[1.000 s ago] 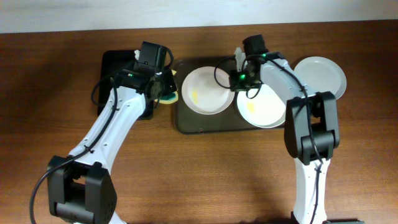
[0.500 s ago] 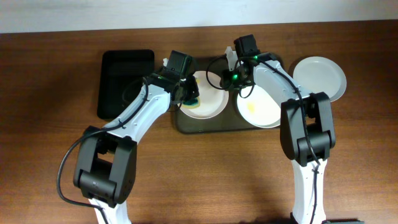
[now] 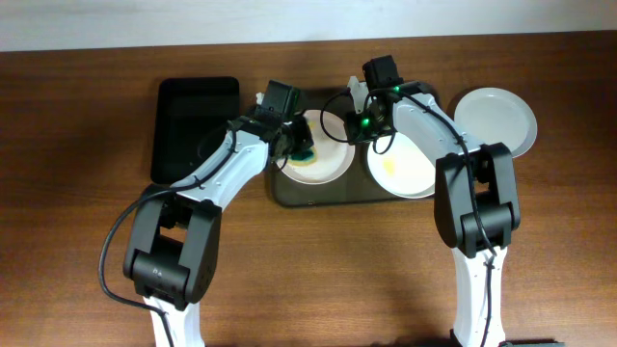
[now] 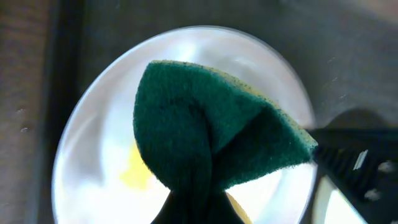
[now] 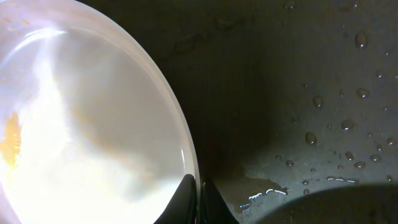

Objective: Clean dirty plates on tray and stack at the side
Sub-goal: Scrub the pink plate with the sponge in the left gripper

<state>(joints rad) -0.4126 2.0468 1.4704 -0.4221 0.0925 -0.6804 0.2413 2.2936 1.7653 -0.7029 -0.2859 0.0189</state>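
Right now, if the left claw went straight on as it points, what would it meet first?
The left claw's sponge would likely meet the plate near its yellow smear; the gap is unclear.

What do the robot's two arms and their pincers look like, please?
The left arm and right arm have smooth white links joined by blocky black joints, with thin black cables looping alongside. A small green light glows near the right wrist. The left pincer and right pincer look dark.
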